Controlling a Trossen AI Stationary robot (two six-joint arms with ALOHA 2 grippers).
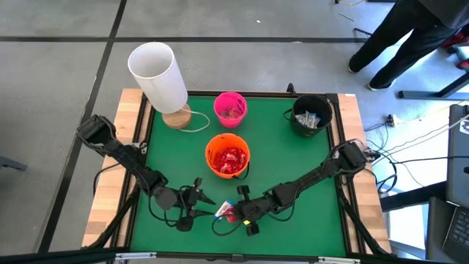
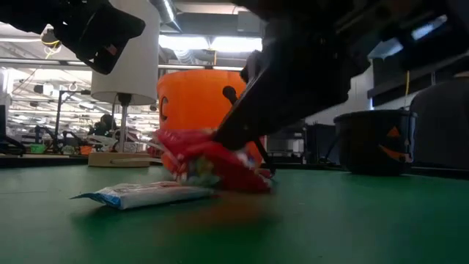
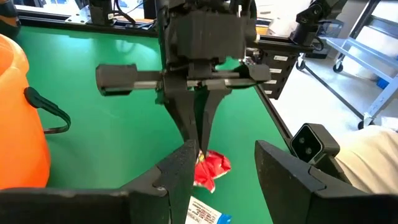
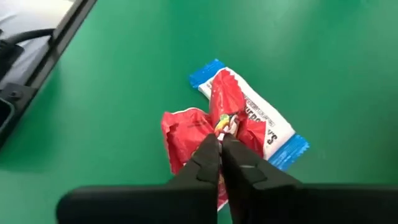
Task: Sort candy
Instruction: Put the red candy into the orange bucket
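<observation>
Currently at pick step: my right gripper (image 4: pixel 221 142) has jaws pinched on red candy (image 4: pixel 186 134) lying partly over blue-white bar (image 4: pixel 273 134) just beyond tips, left gripper (image 3: pixel 214 168) spread nearby; next, lift w/o dragging bar, carry to orange bucket (image 1: pixel 228 155).

The right hand (image 4: pixel 220 144) covers the near part of the red candy (image 4: pixel 186 134). Beyond it, the red wrapper hides the middle of the white-and-blue candy (image 4: pixel 267 127). Print on the white-and-blue wrapper reads "HERSHEY'S".
</observation>
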